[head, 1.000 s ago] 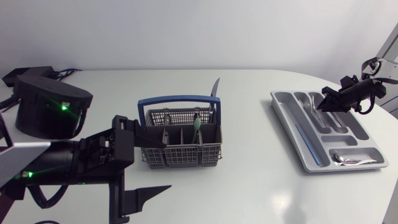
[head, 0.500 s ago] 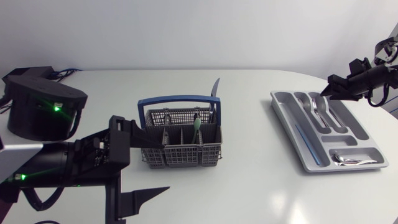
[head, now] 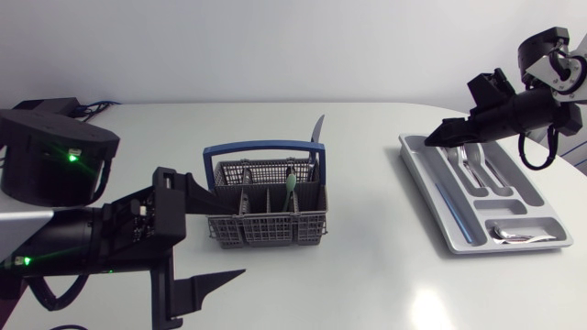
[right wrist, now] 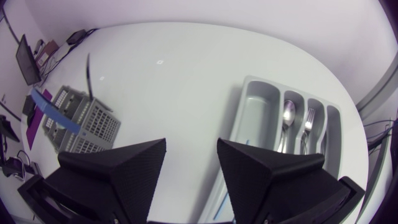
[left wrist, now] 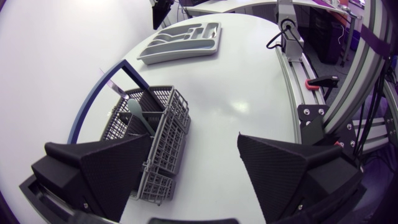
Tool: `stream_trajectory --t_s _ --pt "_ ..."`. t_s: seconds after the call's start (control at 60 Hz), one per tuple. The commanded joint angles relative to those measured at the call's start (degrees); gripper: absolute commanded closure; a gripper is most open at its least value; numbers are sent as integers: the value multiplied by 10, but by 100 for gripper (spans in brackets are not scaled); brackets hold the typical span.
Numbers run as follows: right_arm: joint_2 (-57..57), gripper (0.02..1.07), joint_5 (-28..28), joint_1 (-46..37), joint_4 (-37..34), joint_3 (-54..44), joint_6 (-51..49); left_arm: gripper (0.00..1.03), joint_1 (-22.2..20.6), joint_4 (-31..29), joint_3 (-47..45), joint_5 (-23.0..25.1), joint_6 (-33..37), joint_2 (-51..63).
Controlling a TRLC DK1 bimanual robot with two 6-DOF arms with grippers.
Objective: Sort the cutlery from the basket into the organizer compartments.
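White table (head: 367,266) holds basket (head: 266,225) and organizer (head: 417,156); left fingers (left wrist: 93,168) and right fingers (right wrist: 112,168) gape apart, empty.

My left arm (head: 83,234): matte black housings, two green LEDs (head: 71,158) lit. My right arm (head: 514,110): black joints, silver-white link (head: 561,69), looping black cable (head: 528,158). The fingers (left wrist: 106,171) are textured black wedges.

White table (head: 367,266) with a rounded far edge at 12 o'clock, smooth and slightly glossy. Soft light glare (head: 429,310) sat on it at 5 o'clock.
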Motion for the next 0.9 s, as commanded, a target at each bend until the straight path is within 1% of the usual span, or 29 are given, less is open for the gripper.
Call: stream_trajectory --t_s 0.0,0.15,0.233,0.367,0.467,0.583,0.767,0.883 --pt "-50 46 0 33 9 -46 -17 7 7 -2 2 -3 -10 -8" --pt "-123 46 1 95 12 -95 -5 7 10 9 4 -9 -12 -1" --pt "-142 46 1 117 12 -107 5 7 10 23 7 -19 -17 8" --pt "-171 46 1 152 10 -125 19 7 14 28 13 -21 -19 14" --pt "-191 46 2 182 12 -137 49 7 15 30 14 -22 -20 15" --pt "-200 46 3 239 13 -148 80 7 18 32 13 -22 -22 17" --pt "-194 46 4 309 28 -146 188 7 22 30 10 -22 -24 9" --pt "-189 46 34 360 56 -151 227 7 22 29 7 -22 -24 5"
